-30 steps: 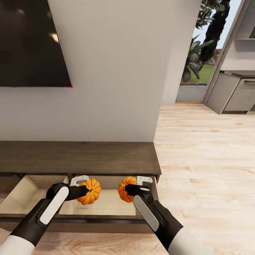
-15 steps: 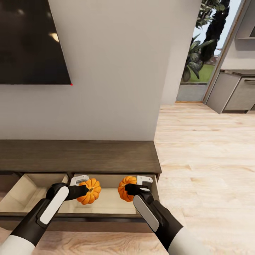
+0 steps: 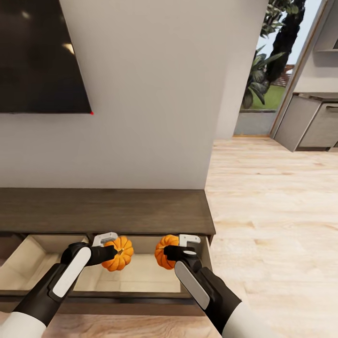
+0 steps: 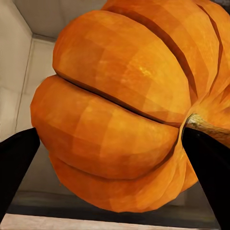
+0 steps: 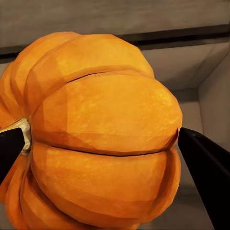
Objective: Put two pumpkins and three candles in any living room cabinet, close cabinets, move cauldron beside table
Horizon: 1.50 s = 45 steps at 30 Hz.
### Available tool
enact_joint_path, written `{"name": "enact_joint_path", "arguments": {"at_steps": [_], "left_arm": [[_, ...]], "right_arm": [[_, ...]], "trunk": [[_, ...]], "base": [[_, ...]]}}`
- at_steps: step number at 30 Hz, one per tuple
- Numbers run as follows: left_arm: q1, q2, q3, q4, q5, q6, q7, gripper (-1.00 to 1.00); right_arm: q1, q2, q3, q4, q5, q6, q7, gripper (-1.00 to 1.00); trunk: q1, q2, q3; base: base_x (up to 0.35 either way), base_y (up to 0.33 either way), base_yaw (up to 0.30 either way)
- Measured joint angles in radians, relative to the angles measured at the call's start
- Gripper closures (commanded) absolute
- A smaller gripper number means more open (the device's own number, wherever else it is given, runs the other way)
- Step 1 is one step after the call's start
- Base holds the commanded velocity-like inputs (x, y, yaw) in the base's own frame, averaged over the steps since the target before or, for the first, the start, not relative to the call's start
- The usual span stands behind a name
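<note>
Fronting a white wall, dark cabinet point(image 3: 103, 211), pale drawer open, wood floor point(image 3: 272, 211)

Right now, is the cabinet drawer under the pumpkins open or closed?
Open. The drawer is pulled out of the cabinet, its pale inside bare, with both pumpkins held over it.

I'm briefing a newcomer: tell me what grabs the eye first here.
Two orange pumpkins stand out: the left gripper holds the left pumpkin and the right gripper the right pumpkin, both over the open drawer of the dark-brown cabinet. A black screen hangs on the wall above.
</note>
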Motion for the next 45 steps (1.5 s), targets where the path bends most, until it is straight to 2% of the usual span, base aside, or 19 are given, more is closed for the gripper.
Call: {"name": "enact_joint_path", "arguments": {"at_steps": [9, 14, 19, 25, 31, 33, 35, 38, 41, 45], "left_arm": [[0.0, 0.0, -0.003, -0.002, 0.001, 0.0, 0.002, 1.0], [0.0, -0.001, -0.006, -0.003, 0.001, 0.001, 0.003, 1.0], [0.0, -0.003, -0.01, 0.0, -0.003, 0.0, 0.004, 1.0], [0.0, -0.004, -0.039, 0.001, -0.032, -0.001, 0.005, 1.0], [0.0, -0.011, -0.043, 0.001, -0.038, -0.002, 0.005, 1.0], [0.0, -0.017, -0.042, 0.001, -0.06, -0.001, 0.006, 1.0], [0.0, -0.027, -0.041, 0.001, -0.099, -0.001, 0.007, 1.0], [0.0, -0.057, -0.035, 0.001, -0.137, -0.002, 0.006, 1.0], [0.0, -0.063, -0.033, 0.001, -0.149, -0.001, 0.006, 1.0], [0.0, -0.065, -0.033, 0.001, -0.149, -0.001, 0.005, 1.0]], "right_arm": [[0.0, 0.001, -0.003, 0.001, -0.013, 0.039, -0.002, 1.0], [0.0, 0.003, -0.009, 0.002, -0.015, 0.114, -0.01, 1.0], [0.0, 0.003, -0.009, 0.003, -0.016, 0.12, -0.013, 1.0], [0.0, 0.003, -0.009, 0.003, -0.015, 0.12, -0.014, 1.0], [0.0, 0.003, -0.009, 0.004, -0.013, 0.106, -0.014, 1.0], [0.0, 0.003, -0.009, 0.004, -0.012, 0.104, -0.015, 1.0], [0.0, 0.003, -0.009, 0.004, -0.01, 0.103, -0.015, 1.0], [0.0, 0.003, -0.009, 0.003, -0.008, 0.101, -0.015, 1.0], [0.0, 0.003, -0.009, 0.003, -0.006, 0.1, -0.015, 1.0], [0.0, 0.003, -0.009, 0.003, -0.003, 0.1, -0.015, 1.0]], "trunk": [[0.0, 0.0, 0.0], [0.019, -0.035, -0.016], [0.038, -0.07, -0.031], [0.061, -0.112, -0.05], [0.084, -0.154, -0.069], [0.092, -0.168, -0.075], [0.1, -0.182, -0.081], [0.111, -0.203, -0.091], [0.123, -0.224, -0.1], [0.138, -0.252, -0.113]], "base": [[0.059, 0.0, 0.0], [0.001, 0.0, 0.0], [0.0, 0.0, 0.0], [0.0, 0.0, 0.0], [0.0, 0.0, 0.0], [0.0, 0.0, 0.0], [0.0, 0.0, 0.0], [0.0, 0.0, 0.0], [0.0, 0.0, 0.0], [0.0, 0.0, 0.0]]}}
